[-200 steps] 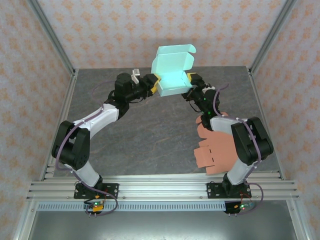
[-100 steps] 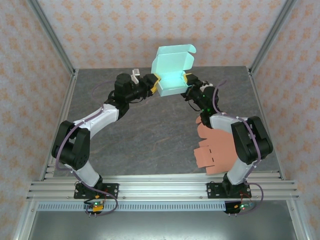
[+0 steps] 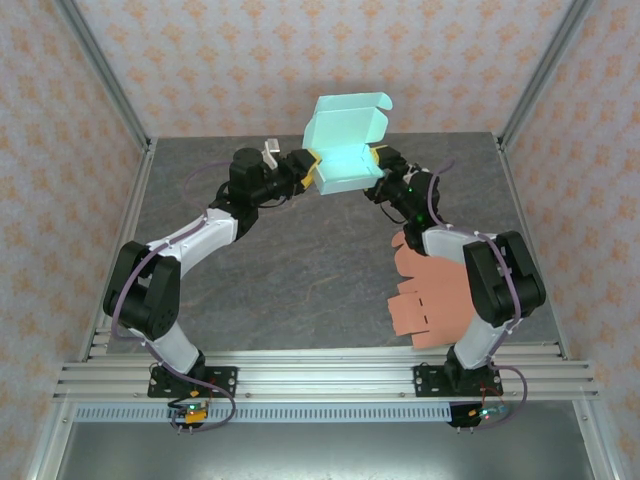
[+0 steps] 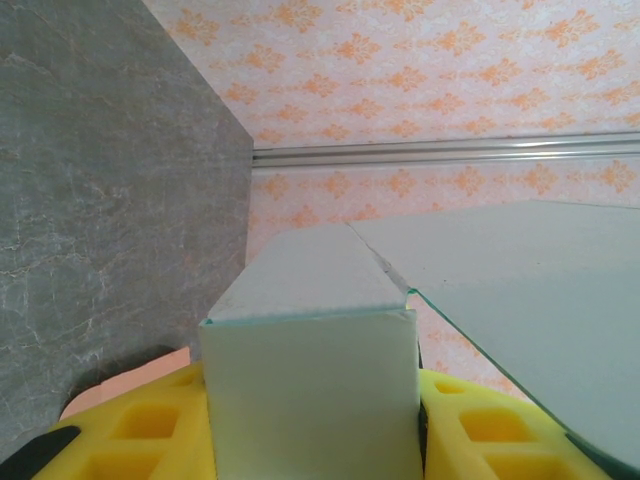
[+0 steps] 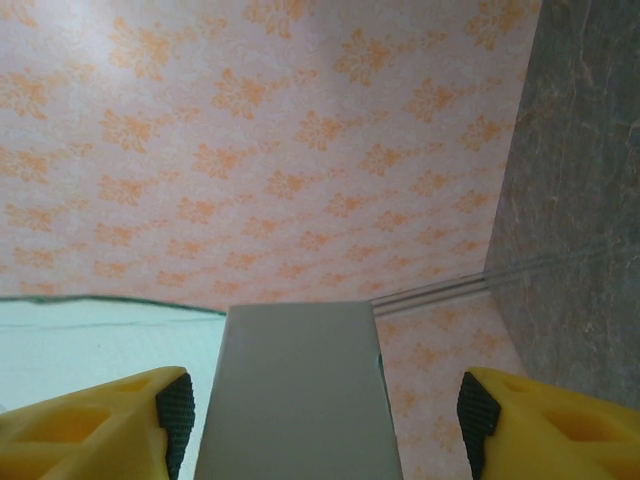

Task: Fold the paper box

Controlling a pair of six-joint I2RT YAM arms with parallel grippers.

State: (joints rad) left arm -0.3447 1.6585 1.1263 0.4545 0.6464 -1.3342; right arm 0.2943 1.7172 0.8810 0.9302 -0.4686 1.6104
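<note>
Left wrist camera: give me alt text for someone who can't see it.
The mint-green paper box is pinched by one side between the left gripper's yellow fingers, its lid flap spreading right. Behind lie the grey tabletop and orange-patterned wall.

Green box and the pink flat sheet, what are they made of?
The box looks like thin matte card or stiff paper: it holds sharp creases, and its flap edges are thin. The sheet looks like the same sort of card in pink. It lies flat with cut tabs, so it may be another box not yet folded.
</note>
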